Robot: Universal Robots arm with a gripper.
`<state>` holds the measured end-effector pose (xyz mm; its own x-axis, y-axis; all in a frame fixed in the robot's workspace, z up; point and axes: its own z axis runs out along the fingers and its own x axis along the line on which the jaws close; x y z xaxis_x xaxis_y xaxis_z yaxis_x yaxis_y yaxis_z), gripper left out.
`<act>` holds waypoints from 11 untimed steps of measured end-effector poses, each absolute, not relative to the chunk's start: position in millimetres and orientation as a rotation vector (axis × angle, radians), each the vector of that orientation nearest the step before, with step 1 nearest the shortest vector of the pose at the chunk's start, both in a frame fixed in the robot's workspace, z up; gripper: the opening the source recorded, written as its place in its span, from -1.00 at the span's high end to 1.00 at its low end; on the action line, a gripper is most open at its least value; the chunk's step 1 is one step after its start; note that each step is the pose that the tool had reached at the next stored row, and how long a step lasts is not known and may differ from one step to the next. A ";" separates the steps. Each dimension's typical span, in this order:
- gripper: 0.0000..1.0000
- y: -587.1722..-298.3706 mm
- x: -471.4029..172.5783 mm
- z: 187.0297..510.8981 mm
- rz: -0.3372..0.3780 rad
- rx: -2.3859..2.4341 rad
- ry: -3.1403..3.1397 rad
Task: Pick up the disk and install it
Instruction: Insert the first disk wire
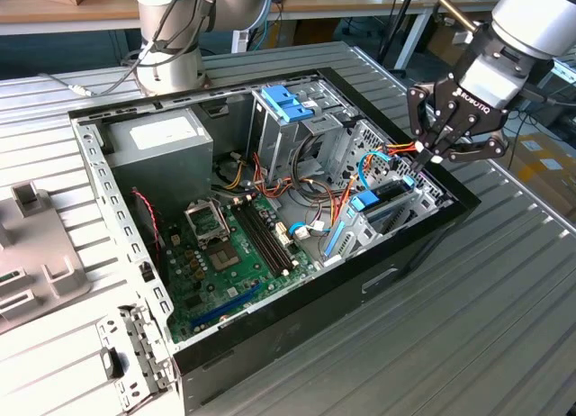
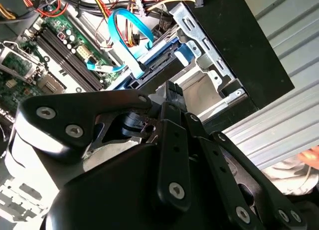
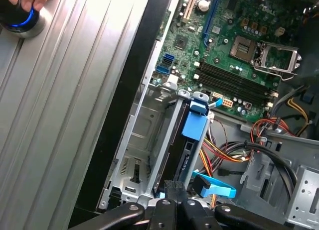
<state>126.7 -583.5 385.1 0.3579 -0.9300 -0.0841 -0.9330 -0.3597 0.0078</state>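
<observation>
The disk (image 1: 392, 194) stands on edge in the metal bay at the corner of the open computer case (image 1: 297, 308) on the exterior view's right. Its light-blue end tab (image 1: 364, 201) points toward the motherboard. In the first wrist view the disk (image 3: 175, 153) shows as a dark slab with the blue tab (image 3: 194, 123) at its far end. My gripper (image 1: 433, 155) hangs just above the disk's outer end, fingers shut together with nothing between them. In the second wrist view the gripper's (image 2: 172, 92) tips sit right over the disk (image 2: 157, 66).
The motherboard (image 1: 225, 254), a grey power supply (image 1: 162, 150) and a tall drive cage with a blue bracket (image 1: 286, 103) are inside the case. Loose cables and a blue data cable (image 3: 214, 187) lie beside the bay. A hand rests on a round blue-lit device (image 3: 20, 13).
</observation>
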 end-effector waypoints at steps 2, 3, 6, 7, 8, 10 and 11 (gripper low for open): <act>0.79 -583.5 126.7 385.1 0.115 -2.573 1.727; 0.79 -583.5 126.7 385.1 0.115 -2.579 1.718; 0.79 -583.5 126.7 385.2 0.116 -2.600 1.688; 0.79 -583.5 126.7 385.2 0.116 -2.609 1.676; 0.79 -583.5 126.7 385.2 0.117 -2.620 1.659; 0.79 -583.5 126.7 385.2 0.117 -2.632 1.640; 0.79 -583.5 126.7 385.2 0.118 -2.644 1.623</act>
